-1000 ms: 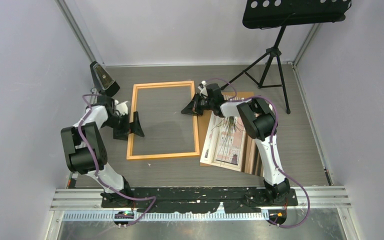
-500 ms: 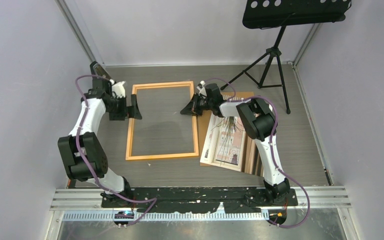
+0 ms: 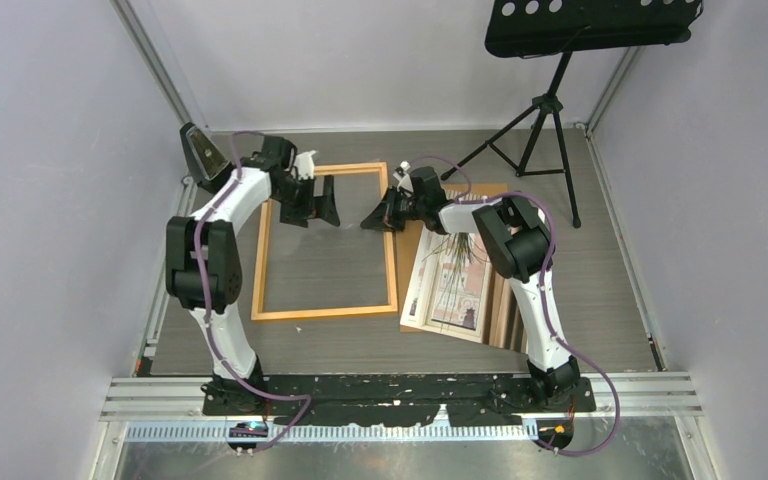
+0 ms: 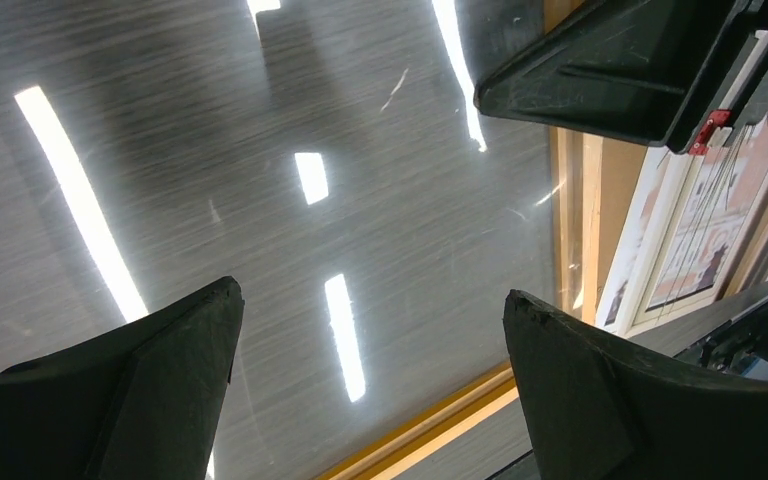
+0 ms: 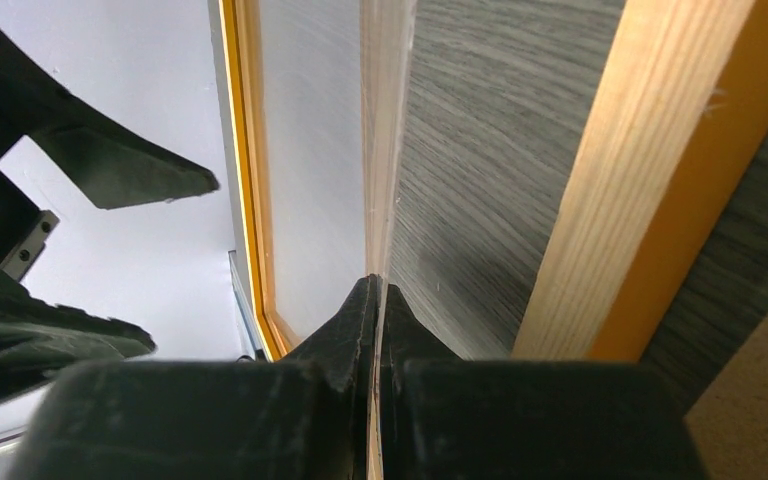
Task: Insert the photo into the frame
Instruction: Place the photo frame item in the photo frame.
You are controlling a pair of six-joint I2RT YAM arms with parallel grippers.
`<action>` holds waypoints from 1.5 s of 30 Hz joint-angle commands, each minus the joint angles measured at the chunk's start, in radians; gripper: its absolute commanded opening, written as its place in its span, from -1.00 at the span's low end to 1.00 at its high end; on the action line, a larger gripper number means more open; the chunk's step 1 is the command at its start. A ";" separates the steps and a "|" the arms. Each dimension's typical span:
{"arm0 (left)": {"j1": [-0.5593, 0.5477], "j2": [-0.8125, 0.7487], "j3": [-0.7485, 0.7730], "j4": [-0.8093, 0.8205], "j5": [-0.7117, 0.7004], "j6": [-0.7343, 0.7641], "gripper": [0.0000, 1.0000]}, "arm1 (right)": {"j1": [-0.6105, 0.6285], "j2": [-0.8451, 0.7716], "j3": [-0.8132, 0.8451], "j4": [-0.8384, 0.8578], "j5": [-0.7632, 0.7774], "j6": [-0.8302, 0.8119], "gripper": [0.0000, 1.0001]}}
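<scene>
Photo (image 3: 452, 290) partly under right arm (image 3: 520, 240), clear sheet (image 5: 320, 150) faint

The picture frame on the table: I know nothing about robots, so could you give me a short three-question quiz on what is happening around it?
1. Where does the photo lie, relative to the frame?
2. What do the right jaws pinch? A: the frame's wood. B: a thin clear sheet. C: the photo.
3. True or false: the left jaws, above the frame, are shut.

Key
1. Outside it, to its right.
2. B.
3. False; they are open and hold nothing.
</scene>
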 commanded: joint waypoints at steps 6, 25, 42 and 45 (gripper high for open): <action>-0.092 0.076 0.081 0.074 -0.012 -0.118 0.99 | 0.018 -0.006 0.027 -0.027 0.007 -0.028 -0.89; -0.162 0.148 0.065 0.162 -0.037 -0.200 0.99 | 0.019 -0.006 0.019 -0.024 0.008 -0.026 -0.89; -0.181 0.194 0.061 0.178 -0.029 -0.227 0.99 | 0.018 -0.014 0.005 -0.015 0.011 -0.025 -0.89; -0.181 0.204 0.056 0.178 -0.023 -0.232 0.99 | 0.019 -0.017 0.002 -0.020 0.011 -0.028 -0.89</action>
